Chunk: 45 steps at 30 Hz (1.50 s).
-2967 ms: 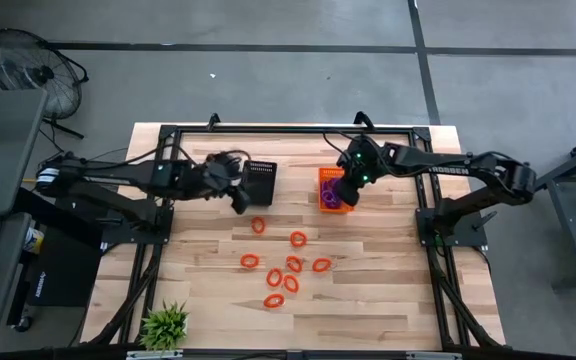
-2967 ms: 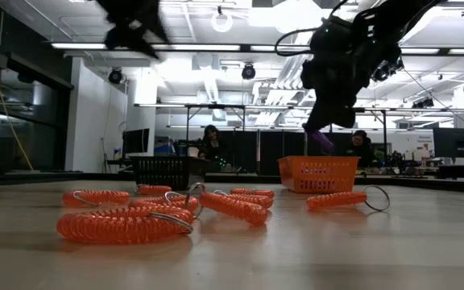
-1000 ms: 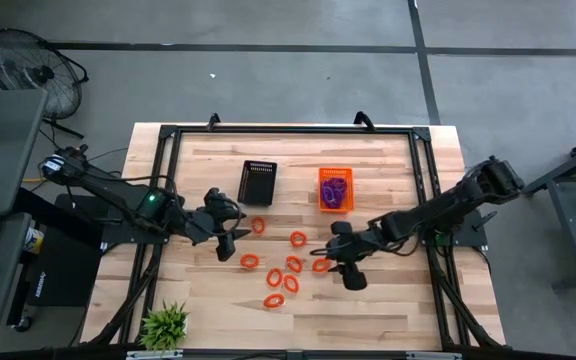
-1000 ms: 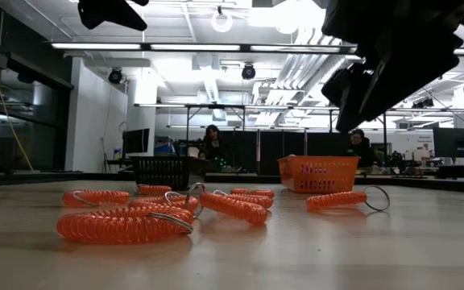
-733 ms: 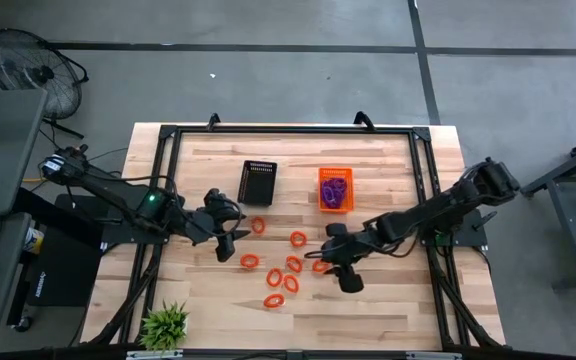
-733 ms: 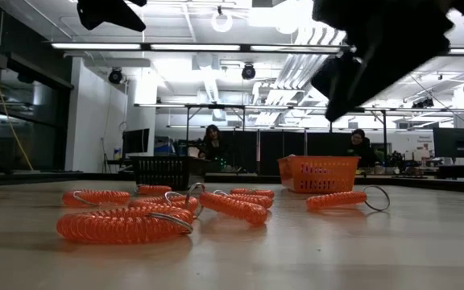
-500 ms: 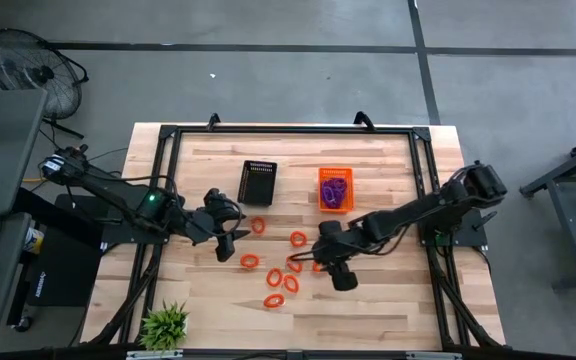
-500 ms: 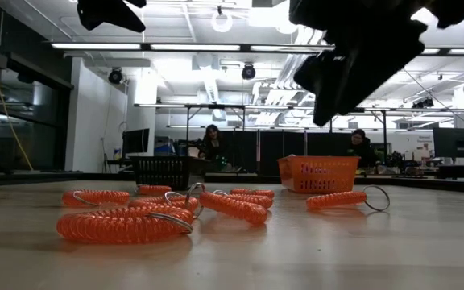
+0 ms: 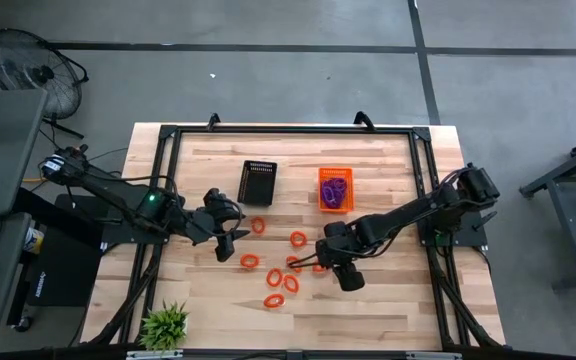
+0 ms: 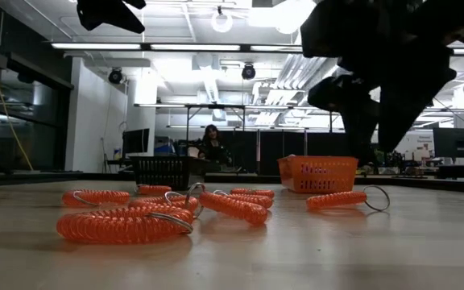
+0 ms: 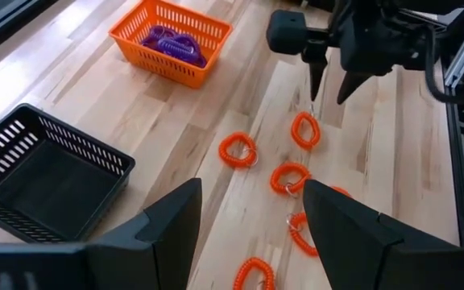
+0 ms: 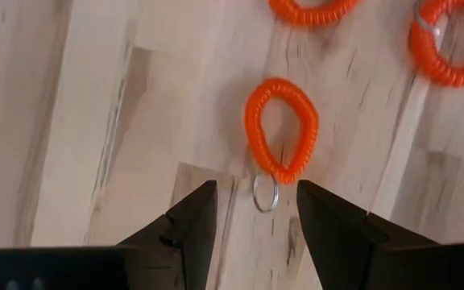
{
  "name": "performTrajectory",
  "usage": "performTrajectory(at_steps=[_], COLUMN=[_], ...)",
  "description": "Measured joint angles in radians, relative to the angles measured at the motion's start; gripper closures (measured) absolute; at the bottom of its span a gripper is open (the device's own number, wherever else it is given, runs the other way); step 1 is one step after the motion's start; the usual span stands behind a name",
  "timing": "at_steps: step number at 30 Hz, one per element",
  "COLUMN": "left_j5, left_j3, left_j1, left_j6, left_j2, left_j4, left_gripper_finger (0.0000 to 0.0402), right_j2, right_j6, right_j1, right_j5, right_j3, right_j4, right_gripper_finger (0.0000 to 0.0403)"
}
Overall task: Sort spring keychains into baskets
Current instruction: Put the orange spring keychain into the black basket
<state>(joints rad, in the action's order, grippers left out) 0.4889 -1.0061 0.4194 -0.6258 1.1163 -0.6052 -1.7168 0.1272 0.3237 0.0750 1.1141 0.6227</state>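
Right end effector (image 12: pixel 250 211) is hanging partly open over one of eight orange keychains (image 12: pixel 281 129) lying on the counter (image 9: pixel 388 300). Purple keychains (image 9: pixel 335 192) are filling the orange basket (image 9: pixel 335 173); black basket (image 9: pixel 258 182) sits beside. Left end effector (image 11: pixel 248 211) is hovering open.

No text, label, brand, number or sign can be read in any of these views.
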Motion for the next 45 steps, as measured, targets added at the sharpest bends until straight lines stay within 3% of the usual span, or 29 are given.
performTrajectory(at_steps=[7, 30, 45], left_j5=[0.0, -0.002, -0.003], left_j3=[0.0, 0.0, 0.0], left_j1=[0.0, 0.0, 0.0], left_j6=[0.0, 0.0, 0.0], left_j2=[0.0, 0.0, 0.0], left_j4=[-0.003, -0.026, -0.043], left_gripper_finger=[0.0186, 0.0186, 0.0186], right_j2=[-0.016, -0.169, -0.172], right_j6=[-0.085, -0.069, -0.044], right_j1=[0.011, 0.011, 0.011], right_j5=[-0.013, -0.049, -0.051], right_j3=[0.0, 0.002, 0.002], right_j4=[-0.044, -0.146, -0.148], right_gripper_finger=[0.0236, 0.024, 0.0364])
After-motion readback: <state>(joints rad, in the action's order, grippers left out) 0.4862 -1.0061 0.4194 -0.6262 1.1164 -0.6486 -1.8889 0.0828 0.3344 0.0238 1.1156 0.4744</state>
